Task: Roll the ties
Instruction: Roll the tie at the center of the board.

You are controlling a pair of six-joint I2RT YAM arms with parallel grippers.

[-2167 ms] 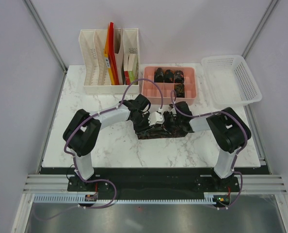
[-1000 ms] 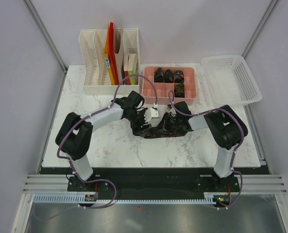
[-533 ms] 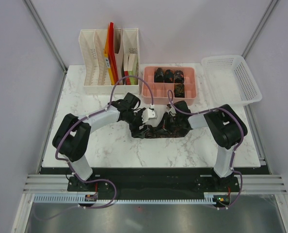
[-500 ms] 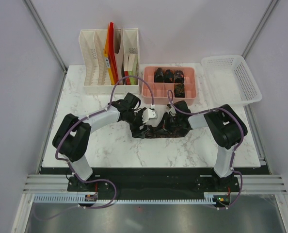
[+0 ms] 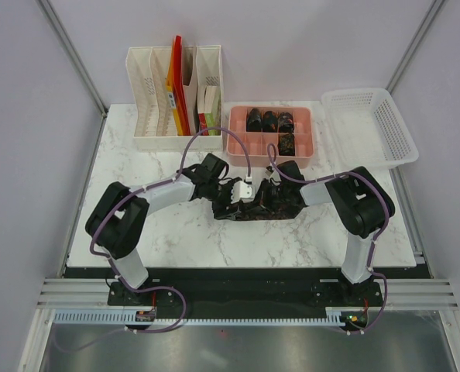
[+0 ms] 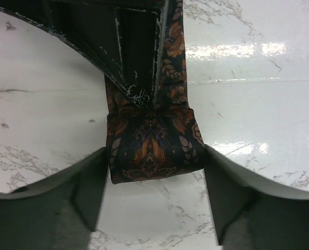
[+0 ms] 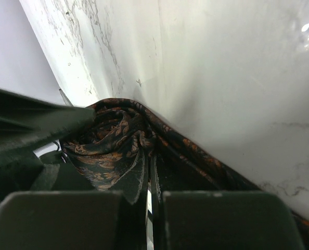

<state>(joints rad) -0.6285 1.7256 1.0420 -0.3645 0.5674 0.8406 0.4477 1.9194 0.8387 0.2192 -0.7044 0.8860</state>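
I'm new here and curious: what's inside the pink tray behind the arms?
Four dark rolled ties sit in the pink tray: three along the back row, one in front. Cables cross its front part, hiding a little there.

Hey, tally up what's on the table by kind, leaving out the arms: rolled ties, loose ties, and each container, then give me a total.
Rolled ties, all in the tray: 4
Loose tie on the marble: 1
Pink tray: 1
White basket: 1
White file rack: 1
Total: 8
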